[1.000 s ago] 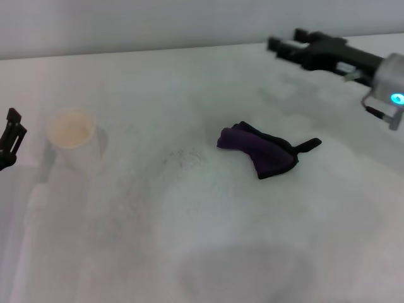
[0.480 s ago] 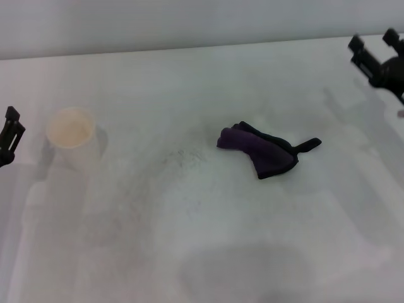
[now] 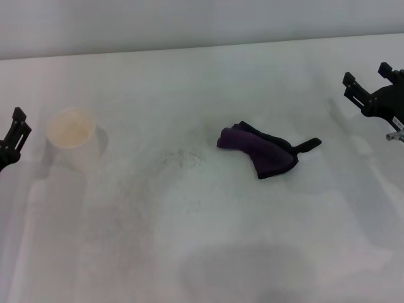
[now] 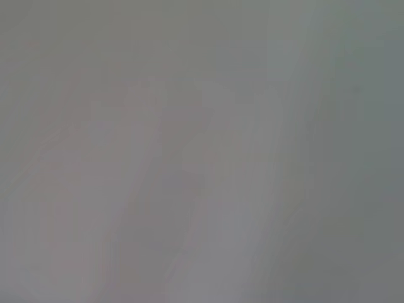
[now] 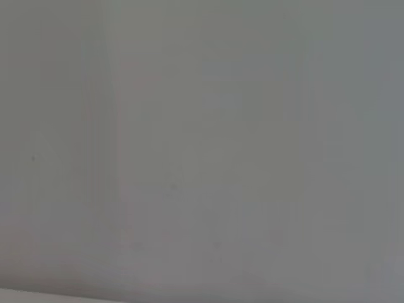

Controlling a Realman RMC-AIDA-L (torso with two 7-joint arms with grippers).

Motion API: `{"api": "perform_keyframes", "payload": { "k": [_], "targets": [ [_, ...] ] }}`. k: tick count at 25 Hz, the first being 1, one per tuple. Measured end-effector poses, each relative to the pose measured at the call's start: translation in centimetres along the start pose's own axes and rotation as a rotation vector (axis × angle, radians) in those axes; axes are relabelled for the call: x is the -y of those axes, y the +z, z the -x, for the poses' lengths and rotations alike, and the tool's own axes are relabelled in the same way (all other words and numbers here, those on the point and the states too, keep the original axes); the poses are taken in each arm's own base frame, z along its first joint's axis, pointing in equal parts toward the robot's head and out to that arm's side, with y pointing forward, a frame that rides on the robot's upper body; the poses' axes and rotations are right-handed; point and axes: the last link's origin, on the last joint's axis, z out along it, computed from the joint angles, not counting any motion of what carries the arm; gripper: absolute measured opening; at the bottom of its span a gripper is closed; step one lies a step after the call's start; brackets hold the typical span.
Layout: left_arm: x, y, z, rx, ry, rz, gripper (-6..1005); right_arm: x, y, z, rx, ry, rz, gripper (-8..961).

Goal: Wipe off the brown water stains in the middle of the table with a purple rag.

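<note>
Both the left hand and right hand are cut off by frame edges.

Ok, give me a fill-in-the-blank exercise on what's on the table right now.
1. The purple rag lies crumpled on the table, held by ____ pincer.
2. The white paper cup stands on the robot's ____ side of the rag.
3. The right pincer hovers at the table's right edge with its fingers ____.
4. Faint dark specks lie between the cup and the ____.

Missing words: neither; left; open; rag
</note>
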Motion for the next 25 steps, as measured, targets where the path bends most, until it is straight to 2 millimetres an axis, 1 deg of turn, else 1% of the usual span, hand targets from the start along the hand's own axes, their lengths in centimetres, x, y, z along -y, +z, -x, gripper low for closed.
{"api": "perform_keyframes", "payload": {
  "k": [10, 21, 25],
  "targets": [
    [0.5, 1.3, 0.5, 0.061, -0.022, -0.05, 890, -0.4, 1.2, 0.4, -0.01, 0.014, 0.011, 828],
    [0.2, 1.6, 0.2, 0.051, -0.024, -0.043, 890, -0.3, 1.5, 0.4, -0.019, 0.017, -0.001, 828],
    [-0.1, 2.1, 0.0, 0.041, -0.021, -0.032, 890, -0.2, 1.5, 0.3, -0.023, 0.018, -0.004, 828]
  ]
}}
